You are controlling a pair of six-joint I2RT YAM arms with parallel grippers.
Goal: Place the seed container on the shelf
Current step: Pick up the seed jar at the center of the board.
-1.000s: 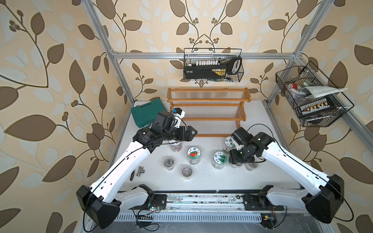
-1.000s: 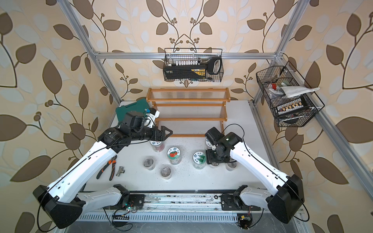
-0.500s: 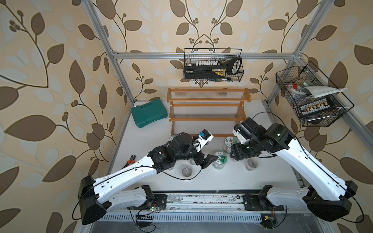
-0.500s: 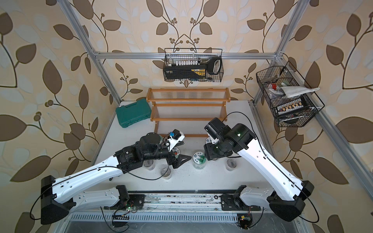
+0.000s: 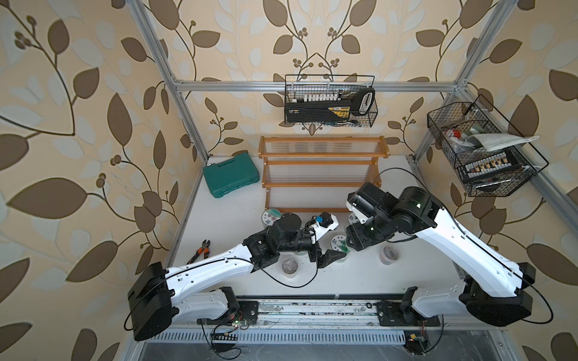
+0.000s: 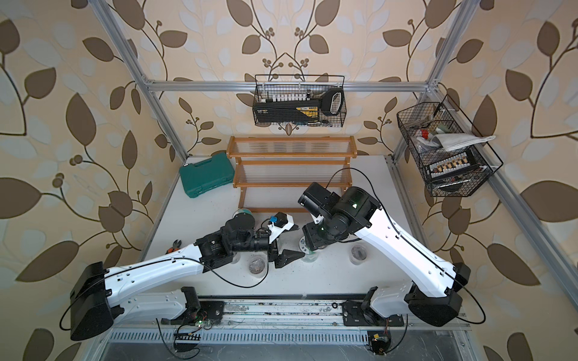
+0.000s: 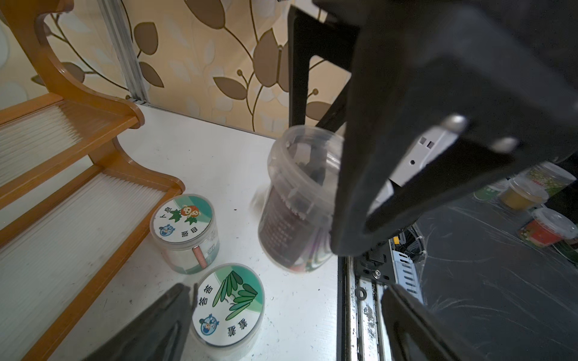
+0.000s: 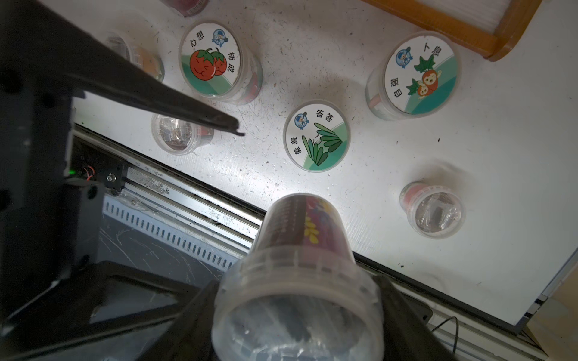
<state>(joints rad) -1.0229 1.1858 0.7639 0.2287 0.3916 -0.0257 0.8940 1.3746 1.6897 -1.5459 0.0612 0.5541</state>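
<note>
Seed container (image 8: 300, 250): clear thin-walled tub, clamped near rim in right fingers (image 8: 403, 309), clear of worktop (image 5: 237, 218), apart from shelf (image 5: 322, 184). Probably light, flexible, slick; moderate squeeze below rim bead. Left fingers (image 7: 156, 325) spread wide, empty.

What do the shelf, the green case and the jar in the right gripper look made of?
Shelf: looks like wood, orange-brown with a smooth varnished sheen; its tiers look like clear ribbed plastic.
Case: probably moulded plastic, matte green, with raised lid panels.
Jar: clear plastic, with a see-through wall, moulded rim rings and a printed label.
</note>
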